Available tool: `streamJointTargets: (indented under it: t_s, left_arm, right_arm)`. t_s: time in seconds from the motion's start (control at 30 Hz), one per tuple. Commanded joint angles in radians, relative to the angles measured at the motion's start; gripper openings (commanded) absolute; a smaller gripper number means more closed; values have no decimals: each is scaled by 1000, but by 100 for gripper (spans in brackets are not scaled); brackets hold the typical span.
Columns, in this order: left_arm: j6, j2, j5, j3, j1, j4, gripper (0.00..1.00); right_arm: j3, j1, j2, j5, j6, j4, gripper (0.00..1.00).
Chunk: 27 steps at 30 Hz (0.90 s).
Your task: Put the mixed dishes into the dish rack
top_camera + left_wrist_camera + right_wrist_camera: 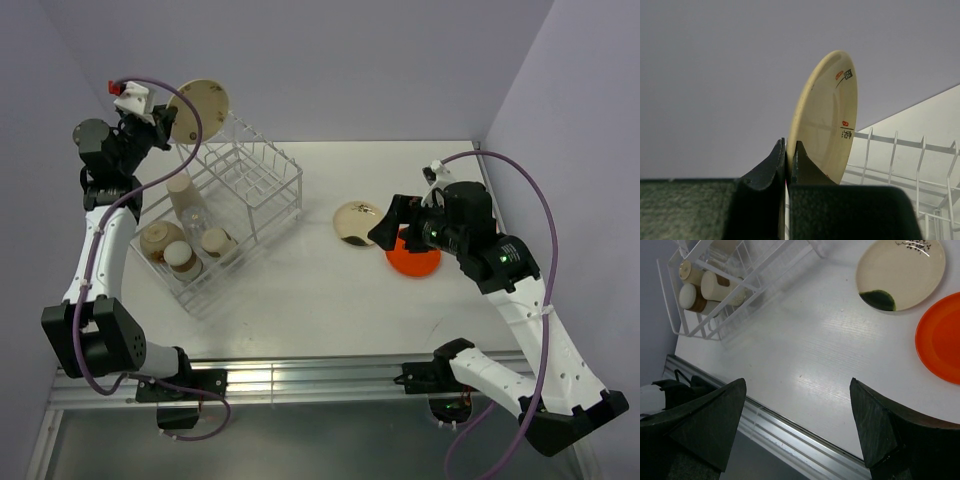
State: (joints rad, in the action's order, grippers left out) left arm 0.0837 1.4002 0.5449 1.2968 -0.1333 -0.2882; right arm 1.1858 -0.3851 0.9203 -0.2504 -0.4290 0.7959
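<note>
Cream round plate with small dark motifs [827, 115] is pinched at its lower rim by the closed left claw [790, 147]. It is held on edge above the far corner of the white wire dish rack [283, 153], which suits edge-first entry into a slot. The right claw [797, 385] hangs wide open and empty over the white counter [330, 290] near the flat orange plate [940, 337], probably staged for that pickup.

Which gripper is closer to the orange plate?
The right gripper: it hangs open right by the orange plate. The left gripper is far off, above the dish rack, shut on a cream plate.
</note>
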Motion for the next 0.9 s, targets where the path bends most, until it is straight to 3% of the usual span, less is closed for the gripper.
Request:
streamJointTargets:
  t_s: [0.0, 0.87]
  left_arm:
    - [-32, 14, 29, 58, -2, -89, 0]
    - [13, 140, -19, 76, 67, -86, 0]
  right_arm:
    - [-2, 6, -11, 16, 10, -12, 91]
    - [-15, 8, -3, 19, 6, -21, 91]
